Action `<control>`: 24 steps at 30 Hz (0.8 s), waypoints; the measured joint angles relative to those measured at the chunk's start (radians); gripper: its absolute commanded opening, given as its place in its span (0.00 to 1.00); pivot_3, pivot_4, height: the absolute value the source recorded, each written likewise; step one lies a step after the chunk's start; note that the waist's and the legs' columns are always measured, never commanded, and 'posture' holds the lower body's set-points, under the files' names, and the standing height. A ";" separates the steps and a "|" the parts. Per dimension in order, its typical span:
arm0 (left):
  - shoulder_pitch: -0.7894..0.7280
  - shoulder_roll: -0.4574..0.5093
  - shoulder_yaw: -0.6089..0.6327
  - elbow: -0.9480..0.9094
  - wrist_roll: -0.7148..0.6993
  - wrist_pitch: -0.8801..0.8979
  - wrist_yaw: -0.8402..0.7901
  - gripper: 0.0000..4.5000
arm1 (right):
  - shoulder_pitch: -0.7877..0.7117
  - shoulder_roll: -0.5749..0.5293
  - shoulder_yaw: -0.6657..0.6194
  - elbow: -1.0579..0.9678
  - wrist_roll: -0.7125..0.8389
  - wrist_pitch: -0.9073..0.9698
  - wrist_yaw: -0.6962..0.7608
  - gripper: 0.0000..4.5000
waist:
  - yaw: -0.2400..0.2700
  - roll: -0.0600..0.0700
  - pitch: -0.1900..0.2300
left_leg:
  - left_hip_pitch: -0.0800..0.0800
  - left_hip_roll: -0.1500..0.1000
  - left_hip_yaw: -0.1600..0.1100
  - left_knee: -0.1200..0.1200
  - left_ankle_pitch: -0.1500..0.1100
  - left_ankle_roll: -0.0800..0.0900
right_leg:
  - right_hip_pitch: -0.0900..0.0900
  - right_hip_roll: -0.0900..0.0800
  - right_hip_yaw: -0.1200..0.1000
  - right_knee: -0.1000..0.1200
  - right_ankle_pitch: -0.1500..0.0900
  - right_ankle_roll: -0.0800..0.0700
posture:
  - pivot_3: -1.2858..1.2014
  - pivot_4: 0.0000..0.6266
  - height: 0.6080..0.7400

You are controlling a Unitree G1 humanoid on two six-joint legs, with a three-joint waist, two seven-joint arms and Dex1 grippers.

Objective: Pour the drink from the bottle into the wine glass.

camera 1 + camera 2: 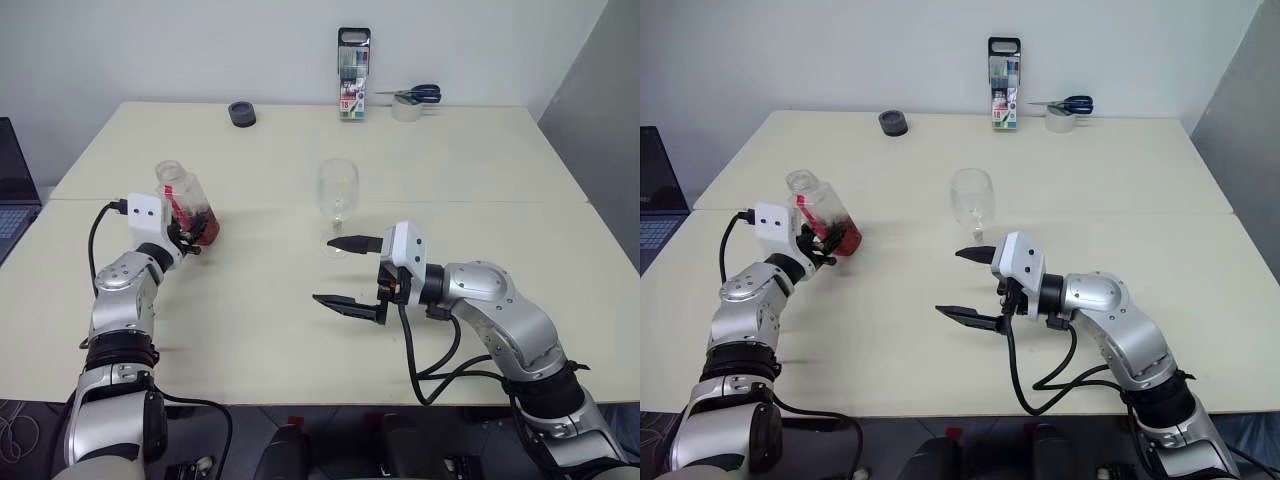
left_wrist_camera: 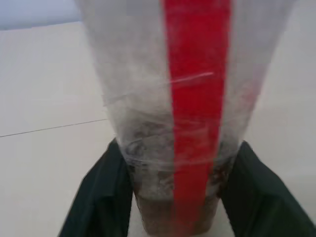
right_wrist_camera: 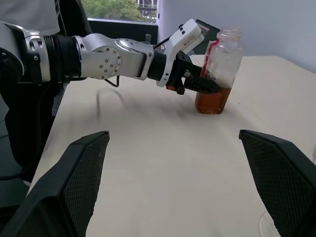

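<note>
Grasp step: left gripper [image 1: 185, 236] clamped on the uncapped bottle [image 1: 186, 202] of reddish-brown drink [image 3: 213, 100], left of the empty wine glass [image 1: 338, 194]; right gripper [image 1: 349, 272] wide open, empty, near the glass foot; next, carry bottle over and tilt.

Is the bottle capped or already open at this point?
Open. The bottle shows a bare mouth with no cap on it. The left gripper is shut on its lower part, where the drink sits.
</note>
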 measured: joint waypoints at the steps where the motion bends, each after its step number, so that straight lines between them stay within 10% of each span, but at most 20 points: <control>1: -0.002 0.000 0.000 0.005 0.002 -0.003 0.000 0.37 | 0.000 0.000 0.000 0.000 -0.004 0.000 -0.001 1.00 | 0.000 0.000 0.000 | 0.000 0.000 0.000 0.000 0.000 0.000 | 0.000 0.000 0.000 0.000 0.000 0.000 | 0.52 0.24 1.00; 24: -0.177 -0.033 -0.311 -0.385 0.227 0.011 -0.001 0.37 | 0.025 -0.014 -0.256 -0.140 0.134 0.221 -0.258 1.00 | 0.004 -0.001 0.001 | -0.002 -0.001 0.001 0.001 0.000 -0.001 | -0.001 0.000 0.001 0.000 0.000 0.000 | 0.52 0.24 1.00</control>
